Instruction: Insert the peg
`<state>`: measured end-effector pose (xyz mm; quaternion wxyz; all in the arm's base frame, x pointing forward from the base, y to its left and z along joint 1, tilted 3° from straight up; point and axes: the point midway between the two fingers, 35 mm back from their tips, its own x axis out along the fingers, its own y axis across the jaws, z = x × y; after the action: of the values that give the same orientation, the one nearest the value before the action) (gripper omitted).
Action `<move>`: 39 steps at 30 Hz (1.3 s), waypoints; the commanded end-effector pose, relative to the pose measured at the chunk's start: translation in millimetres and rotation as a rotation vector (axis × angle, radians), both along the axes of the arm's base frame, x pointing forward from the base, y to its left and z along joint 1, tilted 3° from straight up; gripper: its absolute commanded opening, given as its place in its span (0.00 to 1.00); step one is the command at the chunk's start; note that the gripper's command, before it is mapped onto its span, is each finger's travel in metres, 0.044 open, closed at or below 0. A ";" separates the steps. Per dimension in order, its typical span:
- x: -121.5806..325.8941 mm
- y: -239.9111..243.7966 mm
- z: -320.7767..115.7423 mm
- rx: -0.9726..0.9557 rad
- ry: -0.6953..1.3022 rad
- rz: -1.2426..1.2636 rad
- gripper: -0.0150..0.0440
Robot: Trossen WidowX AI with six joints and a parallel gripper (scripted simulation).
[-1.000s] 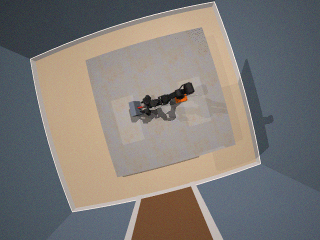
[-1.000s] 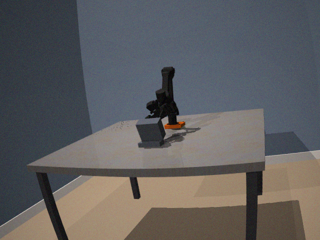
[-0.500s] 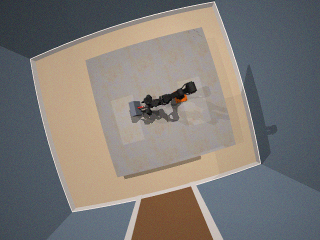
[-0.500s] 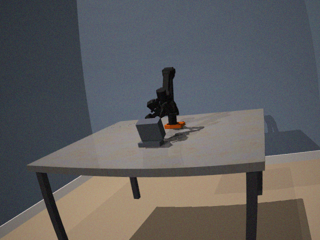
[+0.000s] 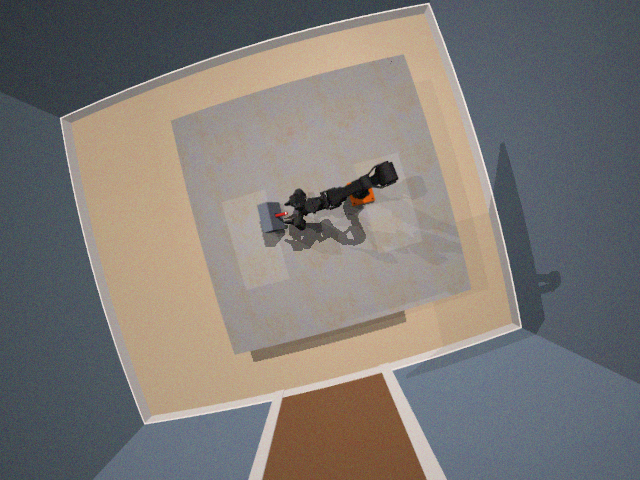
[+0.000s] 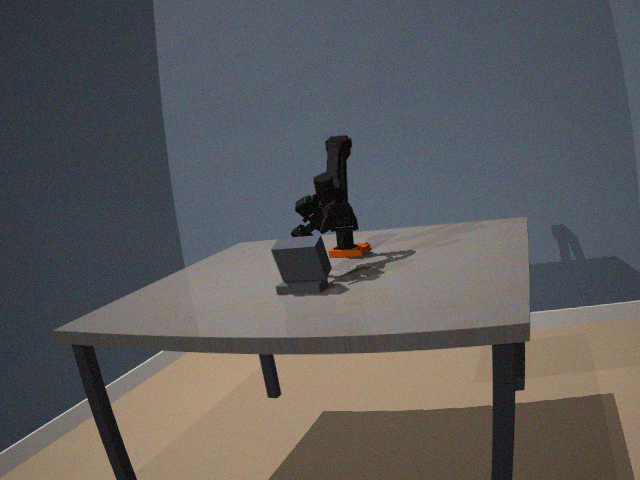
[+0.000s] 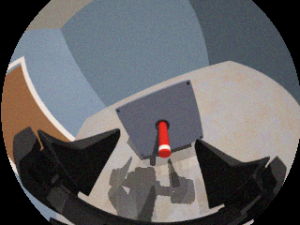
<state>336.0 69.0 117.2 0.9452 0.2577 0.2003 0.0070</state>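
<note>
Step in hand, as judged: withdrawal after release; gripper (image 5: 285,214) (image 7: 157,138) best drawn straight back along hole's (image 7: 161,125) axis, jaws kept wide, so that red peg (image 5: 280,214) (image 7: 163,141) was not brushed or levered. Peg was seated in hole of sloped panel (image 5: 269,217) (image 6: 302,260) (image 7: 178,110), banded end outward; full depth could not quite be judged. Jaws were released, spread left and right of peg, nothing gripped, peg apparently just beyond fingertips
</note>
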 end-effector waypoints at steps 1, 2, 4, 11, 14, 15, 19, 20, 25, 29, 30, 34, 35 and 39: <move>-2.9 -0.7 1.2 0.001 0.001 -0.005 1.00; -3.5 -0.8 1.6 0.001 0.001 -0.005 1.00; -4.8 -0.9 2.4 0.001 0.001 -0.005 1.00; -9.2 -1.2 5.1 0.001 0.000 -0.004 1.00; -11.1 -1.4 6.2 0.001 0.000 -0.004 1.00; -11.7 -1.4 6.5 0.001 0.000 -0.004 1.00; -14.2 -1.6 8.0 0.001 0.000 -0.003 1.00; -14.8 -1.7 8.4 0.001 0.000 -0.003 1.00; -18.0 -1.9 10.1 0.001 0.000 -0.003 1.00; -20.5 -2.1 11.5 0.001 -0.001 -0.003 1.00; -21.1 -2.2 11.8 0.001 -0.001 -0.002 1.00; -23.6 -2.4 13.2 0.001 -0.001 -0.002 1.00; -24.2 -2.5 13.5 0.001 -0.001 -0.002 1.00; -26.7 -2.7 14.8 0.001 -0.001 -0.002 1.00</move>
<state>311.4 67.0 131.4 0.9454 0.2575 0.1998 0.0087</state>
